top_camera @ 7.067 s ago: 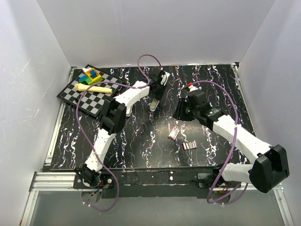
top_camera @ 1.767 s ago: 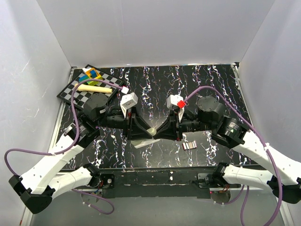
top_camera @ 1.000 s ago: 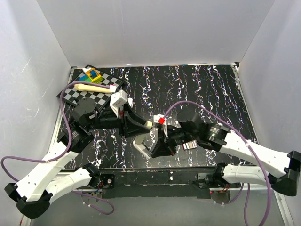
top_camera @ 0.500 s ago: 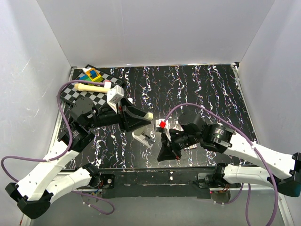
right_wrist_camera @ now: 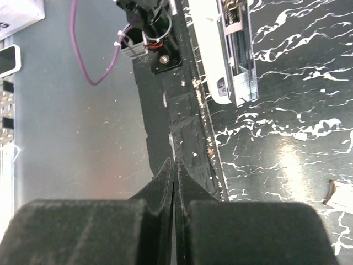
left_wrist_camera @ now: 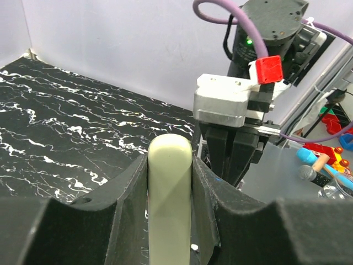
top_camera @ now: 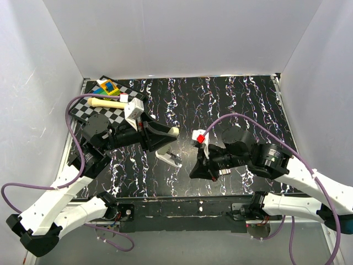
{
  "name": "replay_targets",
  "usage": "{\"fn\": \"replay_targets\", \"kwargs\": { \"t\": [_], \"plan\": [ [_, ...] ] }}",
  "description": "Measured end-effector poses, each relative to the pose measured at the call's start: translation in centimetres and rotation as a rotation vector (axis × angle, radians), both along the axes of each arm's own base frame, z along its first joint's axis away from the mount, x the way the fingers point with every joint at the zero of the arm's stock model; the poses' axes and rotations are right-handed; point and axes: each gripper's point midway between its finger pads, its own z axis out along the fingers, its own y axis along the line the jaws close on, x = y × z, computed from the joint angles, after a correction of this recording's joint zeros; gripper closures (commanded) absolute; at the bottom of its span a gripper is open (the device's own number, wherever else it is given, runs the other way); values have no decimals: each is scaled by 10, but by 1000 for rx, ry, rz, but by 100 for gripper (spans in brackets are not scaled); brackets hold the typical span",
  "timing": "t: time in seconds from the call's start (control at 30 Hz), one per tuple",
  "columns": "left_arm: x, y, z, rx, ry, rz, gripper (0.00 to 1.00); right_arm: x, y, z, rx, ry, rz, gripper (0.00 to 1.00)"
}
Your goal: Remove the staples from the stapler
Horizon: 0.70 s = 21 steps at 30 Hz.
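Note:
My left gripper [top_camera: 165,139] is shut on the stapler [top_camera: 169,133], a slim cream-white bar, and holds it above the middle of the table. In the left wrist view the bar [left_wrist_camera: 169,187] stands between my two fingers [left_wrist_camera: 169,165]. The stapler hangs open: its lower half [top_camera: 170,159] droops below, and its metal magazine channel [right_wrist_camera: 240,49] shows in the right wrist view. My right gripper [top_camera: 194,171] is shut with nothing seen between its fingers [right_wrist_camera: 175,165]. It sits to the right of the stapler, apart from it.
A checkerboard [top_camera: 94,113] lies at the back left with a cream stick [top_camera: 108,103] and coloured blocks [top_camera: 106,86] on it. A small strip of staples [top_camera: 223,173] lies on the black marbled table under my right arm. The table's front edge [right_wrist_camera: 207,138] is close below my right gripper.
My right gripper was at the stapler's hanging lower half a second ago and has drawn back to the right, shut. My left gripper keeps holding the stapler's bar, almost still.

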Motion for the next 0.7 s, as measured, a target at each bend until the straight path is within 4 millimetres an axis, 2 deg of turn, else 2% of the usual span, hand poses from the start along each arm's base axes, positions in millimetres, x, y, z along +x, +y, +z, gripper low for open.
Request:
{"fn": "replay_targets", "kwargs": {
  "t": [0.3, 0.5, 0.7],
  "plan": [
    [17, 4, 0, -8, 14, 98, 100, 30, -2, 17, 6, -91, -155, 99],
    [34, 8, -2, -19, 44, 199, 100, 69, 5, 32, 9, -179, -326, 99],
    [57, 8, -14, -8, 108, 298, 100, 110, 18, 31, 3, -227, -476, 99]
  ]
}}
